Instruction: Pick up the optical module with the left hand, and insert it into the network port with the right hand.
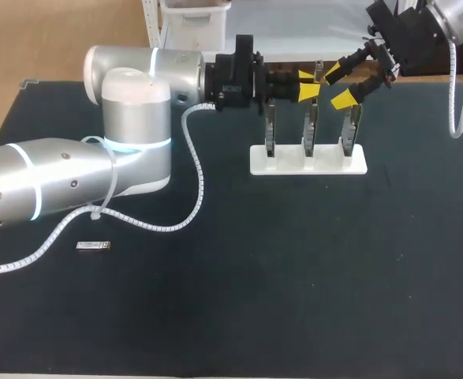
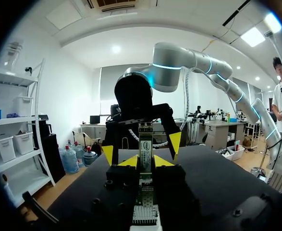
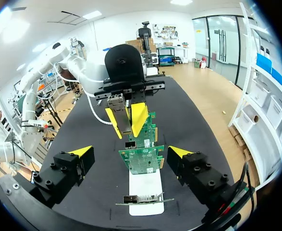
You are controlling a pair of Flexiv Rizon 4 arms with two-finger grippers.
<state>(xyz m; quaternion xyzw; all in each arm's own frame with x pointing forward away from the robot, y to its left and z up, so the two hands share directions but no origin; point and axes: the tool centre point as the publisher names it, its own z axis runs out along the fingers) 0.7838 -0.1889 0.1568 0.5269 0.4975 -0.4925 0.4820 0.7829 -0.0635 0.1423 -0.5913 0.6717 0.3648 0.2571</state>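
Black desk (image 1: pixel 294 276) carries a white stand (image 1: pixel 255 161) near its far edge. Three green network cards (image 1: pixel 308 130) stand upright in it, side by side.

Left arm comes in from the left side, forearm across the desk. Left claw (image 1: pixel 310 84) hangs above the cards, over the middle one as far as the head view shows. Yellow tips are closed in on the optical module (image 2: pixel 145 142). In the left wrist view the module sits gripped between both fingers and sticks out ahead of the tips, label side showing.

Right arm enters from the far right corner. Right claw (image 1: pixel 337 88) sits just beside the left one, tip to tip. It is spread wide and has hold of nothing. In the left wrist view its two yellow fingers (image 2: pixel 174 142) flank the module on either side, apart from it.

Right wrist view: the module's metal body is in the left claw ahead of the right claw, above the row of cards. A metal port cage (image 3: pixel 130 198) shows on the nearest card. Stand lies below the open fingers.

Spare module (image 1: pixel 94 246), small and silvery, lies flat on the desk well apart from the stand, near the left arm's white cable (image 1: pixel 196 170)
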